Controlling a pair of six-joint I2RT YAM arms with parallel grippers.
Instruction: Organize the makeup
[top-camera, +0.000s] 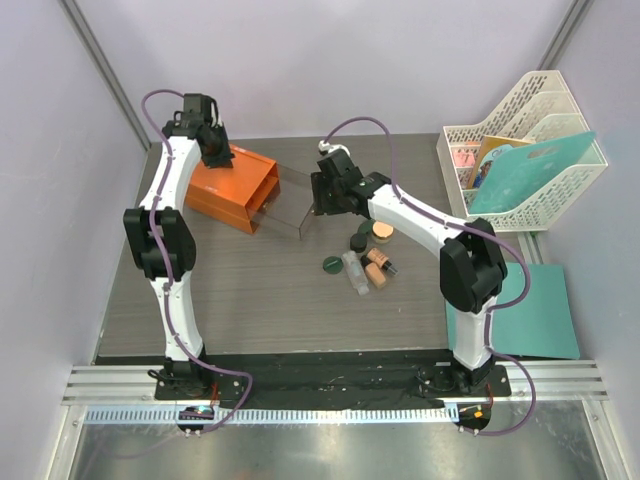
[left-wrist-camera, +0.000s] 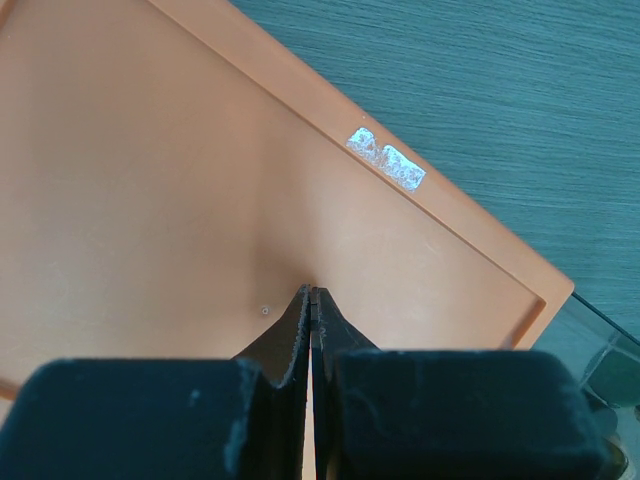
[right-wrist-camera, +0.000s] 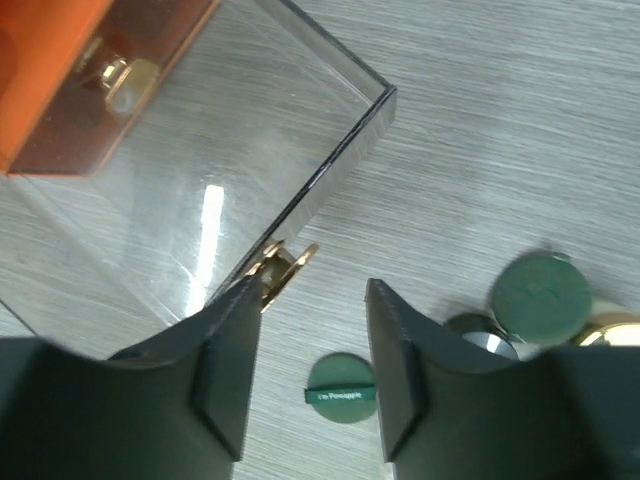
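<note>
— Dark wood-grain surface, pale purple walls round it. How does the left pincer stand?
— Closed tight, fingers pressed together with nothing between them, tips down on the flat top of the orange drawer box at the far left.
— And the right pincer?
— Partly parted, gripping nothing. One finger is just beside the gold knob on the front of the clear drawer, which stands pulled out of the box toward the right.
— Where is the makeup?
— All on the surface, clustered just right of the drawer: a flat green disc nearest the pincer, a clear tube, tan-and-black cylinders, dark green jars and a tan-lidded jar.
— Further out?
— A white basket rack at the far right, a teal mat nearer
</note>
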